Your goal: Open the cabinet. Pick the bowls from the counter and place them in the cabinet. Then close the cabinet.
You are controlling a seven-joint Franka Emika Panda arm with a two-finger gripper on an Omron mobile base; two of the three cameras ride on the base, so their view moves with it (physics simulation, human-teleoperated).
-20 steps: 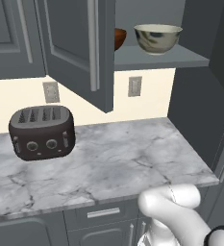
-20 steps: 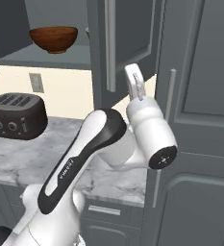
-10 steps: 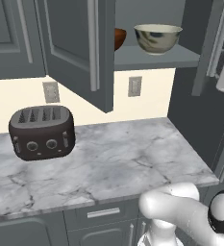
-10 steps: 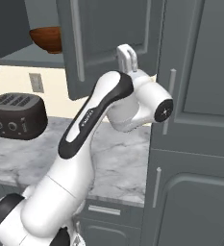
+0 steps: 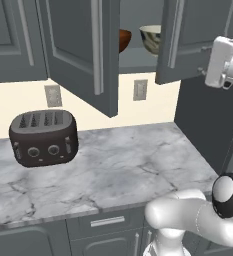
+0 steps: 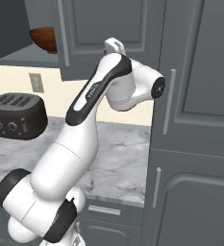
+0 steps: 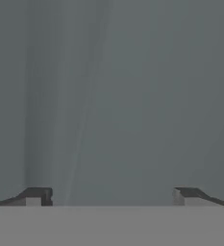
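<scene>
The claw (image 7: 111,196) is spread wide and empty, its dark tips at the bottom of the hand view facing flat matte grey panel. Since a second ago the arm has been swinging up to the upper right of the left base view, and the right door of the cabinet (image 5: 185,37) is now partly swung in. Closing looks under way. The bowls are already sitting on the grey shelf: the glossy reddish-brown bowl (image 5: 123,40) and the pale cream-green bowl (image 5: 151,39), upper centre. Lower down, the veined marble countertop (image 5: 118,167) is carrying a dark rounded toaster (image 5: 43,137).
</scene>
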